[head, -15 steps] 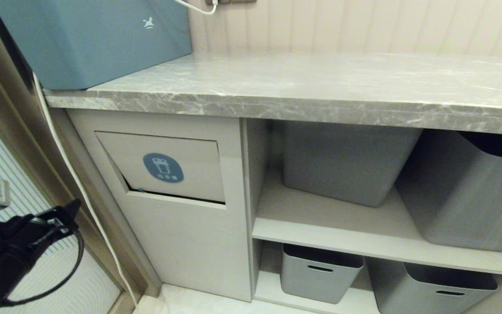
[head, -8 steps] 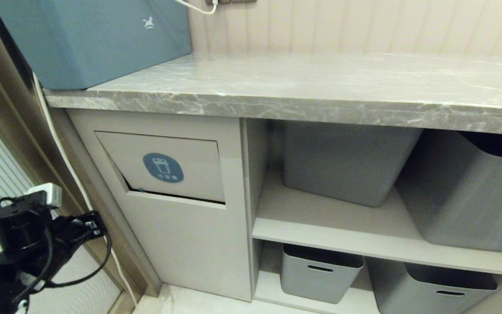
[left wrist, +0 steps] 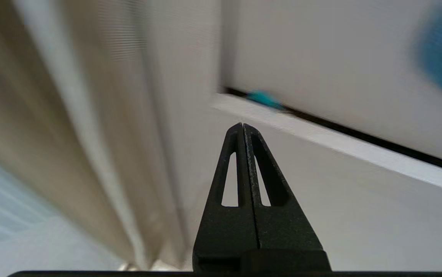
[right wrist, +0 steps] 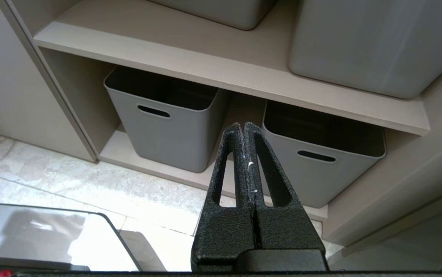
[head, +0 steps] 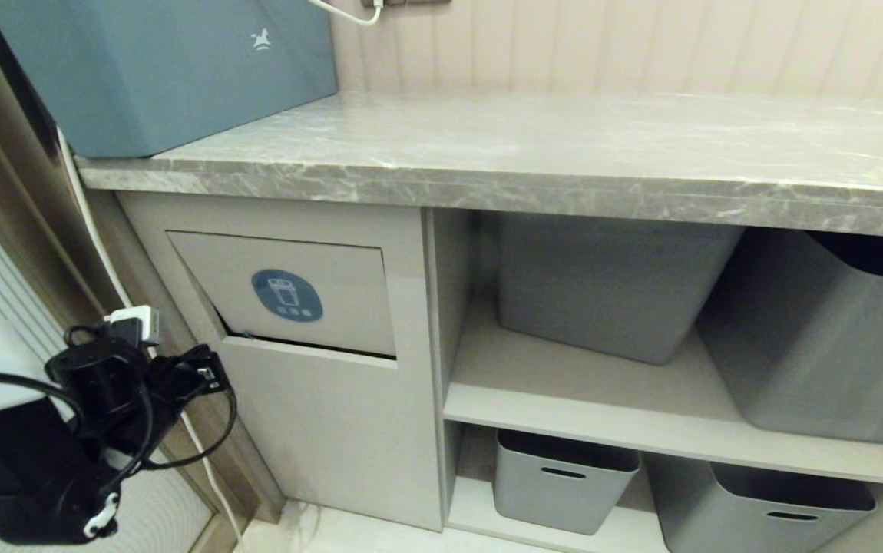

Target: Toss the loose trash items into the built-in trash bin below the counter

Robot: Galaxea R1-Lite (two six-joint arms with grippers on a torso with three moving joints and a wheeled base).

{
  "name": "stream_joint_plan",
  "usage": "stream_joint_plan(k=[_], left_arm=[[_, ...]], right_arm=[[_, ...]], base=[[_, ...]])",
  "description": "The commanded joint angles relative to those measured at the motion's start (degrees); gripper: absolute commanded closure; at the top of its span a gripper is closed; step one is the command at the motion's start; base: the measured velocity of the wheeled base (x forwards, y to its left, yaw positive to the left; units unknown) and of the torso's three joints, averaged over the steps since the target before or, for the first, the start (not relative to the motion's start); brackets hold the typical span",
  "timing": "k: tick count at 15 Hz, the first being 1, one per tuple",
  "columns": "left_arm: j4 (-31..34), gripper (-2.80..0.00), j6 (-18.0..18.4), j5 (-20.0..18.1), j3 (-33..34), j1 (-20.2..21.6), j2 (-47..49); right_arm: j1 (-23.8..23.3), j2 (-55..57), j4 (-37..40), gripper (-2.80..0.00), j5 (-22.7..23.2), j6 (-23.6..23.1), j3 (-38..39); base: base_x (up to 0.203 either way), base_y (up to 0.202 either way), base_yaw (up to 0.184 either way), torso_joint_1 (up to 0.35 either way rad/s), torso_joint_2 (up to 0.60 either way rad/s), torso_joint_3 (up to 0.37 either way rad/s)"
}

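The built-in trash bin's flap with its blue oval sticker sits in the beige panel under the left end of the grey marble counter. The flap is slightly ajar at its lower edge. A small teal bit pokes out of the gap at its lower left corner. No other loose trash items are in view, and none lie on the counter. My left gripper is shut and empty, close to the panel just below and left of the flap. Lower down, my right gripper is shut and empty, outside the head view.
A blue-grey box stands on the counter's left end, and a white cable hangs down beside the cabinet. Grey tubs fill the upper shelf and two more the lower one. A brown frame borders the left.
My left arm has swung down and to the right, from the lower left corner toward the panel under the flap. Its jaws have closed. The flap and right arm are unchanged.
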Motion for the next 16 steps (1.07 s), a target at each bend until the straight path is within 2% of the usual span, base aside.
stream_joint_plan(k=[1, 16], left_arm=[[-0.4, 0.00, -0.1, 0.1, -1.0, -1.4, 0.5], [0.2, 0.00, 0.0, 0.6, -7.3, -1.4, 6.1]], right_arm=[[0.0, 0.0, 0.0, 0.00, 0.0, -0.1, 0.0], [0.0, 0.0, 0.0, 0.00, -0.4, 0.0, 0.1]], base=[[0.000, 0.000, 0.000, 0.000, 0.00, 0.000], [0.000, 0.000, 0.000, 0.000, 0.00, 0.000]])
